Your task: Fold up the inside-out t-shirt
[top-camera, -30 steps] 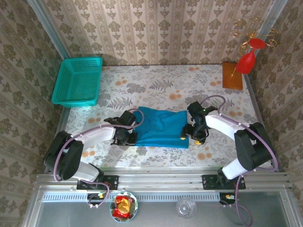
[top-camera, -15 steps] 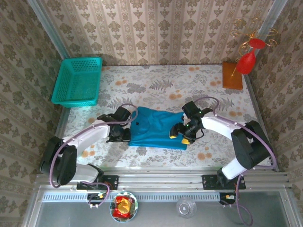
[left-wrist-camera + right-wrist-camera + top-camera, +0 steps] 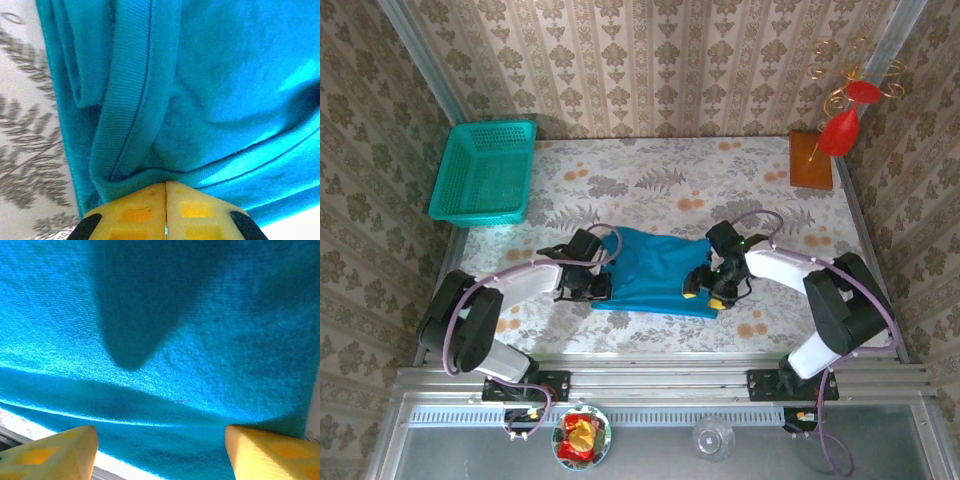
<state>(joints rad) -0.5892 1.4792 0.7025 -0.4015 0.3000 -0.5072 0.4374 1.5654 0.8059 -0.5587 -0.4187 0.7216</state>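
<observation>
Left wrist view puts the left gripper point(image 3: 166, 192) with its yellow pads clenched flush together, no gap between them. A rolled hem of the inside-out t-shirt point(image 3: 225, 90) lies right against their tips, and the rest of the blue cloth spreads ahead of the jaws and off to their right. Whether any thread of that hem is caught between the pads I cannot tell; the fold looks more as if it butts against the tips than sits inside them. That is the first risk: if this arm lifts or drags now, it likely comes away with nothing, or with a sliver of hem that slips out partway and drops the fold crooked. On the other side the right gripper point(image 3: 160, 432) stands released and holds nothing. Its two fingers are wide apart, the shirt's edge runs across between them, and flat cloth lies ahead. If only one arm pulls, the shirt probably skews or slides across the table point(image 3: 650, 180) instead of folding. Closing the right jaws as they stand may also pinch just the top layer, so the layers separate when raised. The bunched ridges ahead of the left jaws suggest creases could get folded in
</observation>
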